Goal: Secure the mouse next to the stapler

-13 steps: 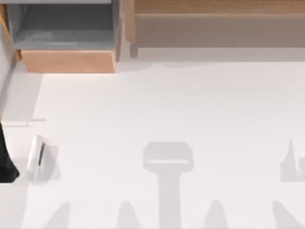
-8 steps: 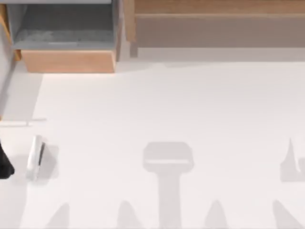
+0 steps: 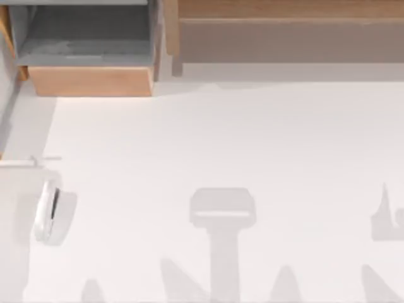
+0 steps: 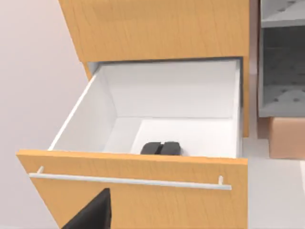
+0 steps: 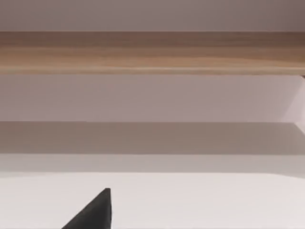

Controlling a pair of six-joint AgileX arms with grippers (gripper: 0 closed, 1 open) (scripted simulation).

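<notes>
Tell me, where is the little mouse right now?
In the left wrist view, the mouse lies inside the open drawer.

The white desk [image 3: 221, 139] carries the stapler [image 3: 48, 211], which lies near its left edge. At the desk's far side stand a wooden unit [image 3: 88, 79] on the left and a long wooden shelf [image 3: 284, 25] to its right.
</notes>
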